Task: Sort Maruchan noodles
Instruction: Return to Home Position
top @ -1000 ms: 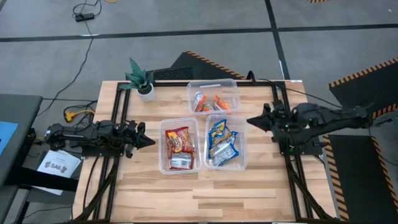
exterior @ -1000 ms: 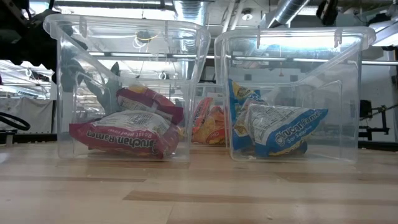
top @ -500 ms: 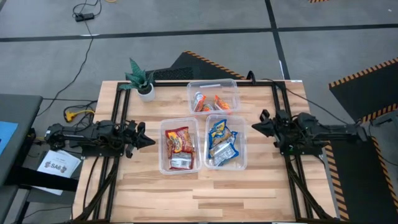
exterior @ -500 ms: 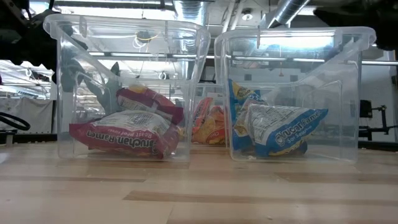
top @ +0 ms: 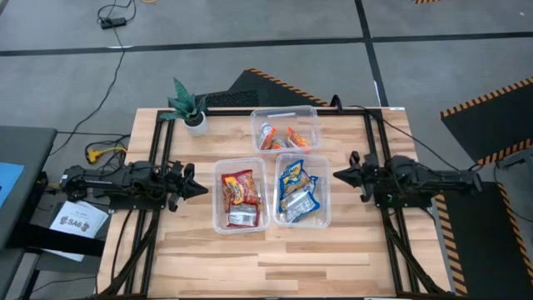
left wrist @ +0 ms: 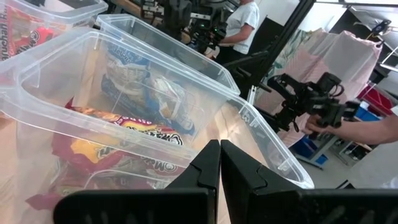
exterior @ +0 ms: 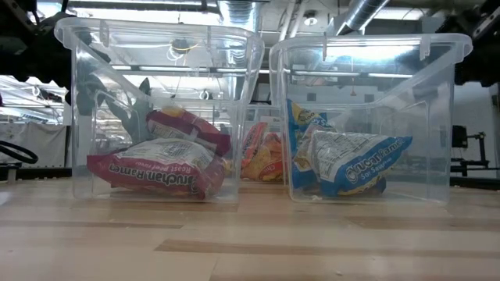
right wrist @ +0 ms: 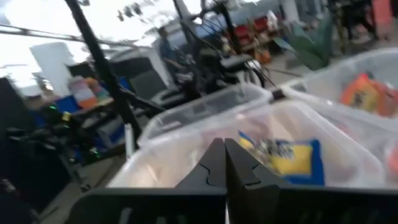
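Note:
Three clear bins hold the noodle packets. Red packets lie in the near left bin, blue-and-yellow packets in the near right bin, and orange packets in the far bin. The low view shows the red packets and blue packets lying on the bin floors. My left gripper is shut and empty, left of the red bin; its wrist view shows the shut fingers. My right gripper is shut and empty, right of the blue bin.
A small potted plant stands at the table's far left corner. Bare wooden table lies near the bins. A person's hand shows in the room beyond the table in the left wrist view.
My right arm has come down, ending level beside the blue bin; its gripper stays shut. The left arm and the packets have kept still.

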Available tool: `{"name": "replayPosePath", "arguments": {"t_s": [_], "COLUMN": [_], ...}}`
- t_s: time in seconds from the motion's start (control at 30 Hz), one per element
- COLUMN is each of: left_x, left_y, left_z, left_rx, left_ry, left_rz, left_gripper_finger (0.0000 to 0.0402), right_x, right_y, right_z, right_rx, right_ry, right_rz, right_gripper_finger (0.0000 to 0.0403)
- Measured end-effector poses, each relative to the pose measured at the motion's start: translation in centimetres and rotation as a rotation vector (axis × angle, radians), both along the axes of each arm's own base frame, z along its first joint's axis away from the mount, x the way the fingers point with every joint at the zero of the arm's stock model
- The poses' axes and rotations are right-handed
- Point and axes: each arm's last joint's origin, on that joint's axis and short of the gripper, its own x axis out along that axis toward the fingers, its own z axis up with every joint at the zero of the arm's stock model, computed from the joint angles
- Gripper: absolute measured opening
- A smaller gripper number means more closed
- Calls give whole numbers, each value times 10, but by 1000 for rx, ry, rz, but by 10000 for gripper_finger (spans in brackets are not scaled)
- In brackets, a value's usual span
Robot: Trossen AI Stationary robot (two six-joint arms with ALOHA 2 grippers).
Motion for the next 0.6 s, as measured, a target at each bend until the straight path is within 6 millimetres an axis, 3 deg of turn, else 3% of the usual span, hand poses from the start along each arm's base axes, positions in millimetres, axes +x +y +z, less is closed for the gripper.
{"name": "replayPosePath", "arguments": {"t_s": [0.13,0.27,0.6], "left_x": [0,0,0], "left_y": [0,0,0], "left_z": [0,0,0], "left_rx": [0,0,0], "left_ry": [0,0,0], "left_rz": [3,3,3], "left_gripper_finger": [0,0,0], "right_x": [1,3,4], "right_y": [1,3,5], "right_z": [-8,-11,-13], "right_rx": [42,-75,-73], "right_ry": [79,116,141], "right_rz": [-64,-46,-18], "right_gripper_finger": [7,20,45]}}
